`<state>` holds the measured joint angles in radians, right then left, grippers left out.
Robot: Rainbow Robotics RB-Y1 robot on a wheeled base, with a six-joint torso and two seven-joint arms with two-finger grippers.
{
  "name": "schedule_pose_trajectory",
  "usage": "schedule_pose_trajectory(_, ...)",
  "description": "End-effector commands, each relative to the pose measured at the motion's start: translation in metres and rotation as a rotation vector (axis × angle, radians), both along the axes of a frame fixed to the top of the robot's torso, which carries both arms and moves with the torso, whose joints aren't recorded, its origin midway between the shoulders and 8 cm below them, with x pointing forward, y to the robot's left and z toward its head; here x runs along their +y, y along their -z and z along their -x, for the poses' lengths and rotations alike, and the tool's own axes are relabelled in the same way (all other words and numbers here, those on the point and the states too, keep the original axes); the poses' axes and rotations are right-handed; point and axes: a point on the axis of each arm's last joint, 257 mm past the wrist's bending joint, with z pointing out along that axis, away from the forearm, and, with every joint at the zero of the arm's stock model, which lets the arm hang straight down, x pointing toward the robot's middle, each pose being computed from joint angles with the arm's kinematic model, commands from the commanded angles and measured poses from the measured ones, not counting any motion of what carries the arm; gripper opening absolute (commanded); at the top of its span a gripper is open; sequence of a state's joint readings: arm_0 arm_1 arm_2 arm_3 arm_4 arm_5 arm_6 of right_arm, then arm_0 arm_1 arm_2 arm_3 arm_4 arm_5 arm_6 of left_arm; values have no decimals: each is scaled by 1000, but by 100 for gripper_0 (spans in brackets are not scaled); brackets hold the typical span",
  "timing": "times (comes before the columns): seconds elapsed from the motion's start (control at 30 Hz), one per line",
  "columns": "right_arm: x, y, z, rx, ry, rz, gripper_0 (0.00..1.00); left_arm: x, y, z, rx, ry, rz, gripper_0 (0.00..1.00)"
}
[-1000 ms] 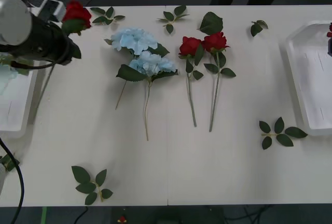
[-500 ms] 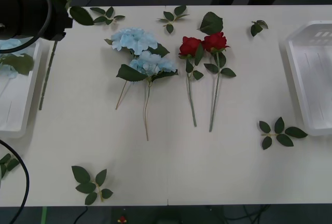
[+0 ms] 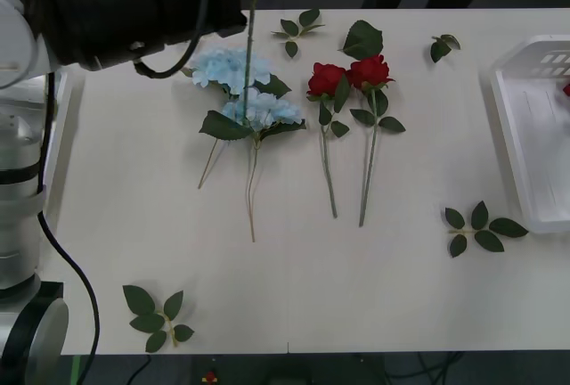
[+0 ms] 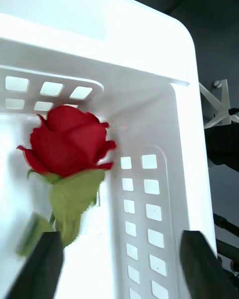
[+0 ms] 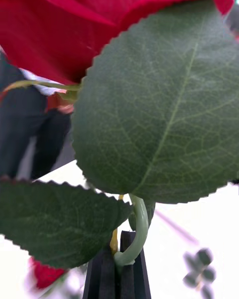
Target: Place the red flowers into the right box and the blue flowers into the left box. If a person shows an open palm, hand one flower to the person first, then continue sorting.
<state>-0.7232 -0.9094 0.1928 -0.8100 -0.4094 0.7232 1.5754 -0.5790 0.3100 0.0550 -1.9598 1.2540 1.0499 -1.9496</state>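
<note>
The left gripper (image 5: 119, 266) pinches a red rose (image 5: 94, 25) by its stem above the table's far edge. The right gripper (image 4: 119, 264) hangs spread over the right box (image 3: 534, 135) — one rose (image 4: 67, 142) inside. Two roses (image 3: 347, 77) and two blue flowers (image 3: 245, 86) remain mid-table.

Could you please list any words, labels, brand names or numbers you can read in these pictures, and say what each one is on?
There is no readable text here.
The white right box carries no label, only slotted holes.
The left end effector, shut on a red rose, bears no marking.
The table, the blue flowers and the two roses lying there bear no print.
</note>
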Motion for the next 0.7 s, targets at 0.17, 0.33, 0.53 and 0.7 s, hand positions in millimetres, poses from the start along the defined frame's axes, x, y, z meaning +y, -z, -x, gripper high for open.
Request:
schedule_pose_trajectory(0.17, 43, -44, -14, -49, -47, -190, 100, -73, 16, -3, -127, 68, 41, 0)
schedule_pose_trajectory(0.33, 112, -67, -16, -81, -187, -327, 100, -99, 22, -18, -163, 63, 69, 0)
schedule_pose_trajectory(0.53, 206, -102, -3, -134, -435, -347, 100, -113, 21, -28, -178, 55, 99, 0)
schedule_pose_trajectory(0.7, 287, -123, 29, -139, -676, -361, 100, -116, 14, -26, -187, 65, 134, 0)
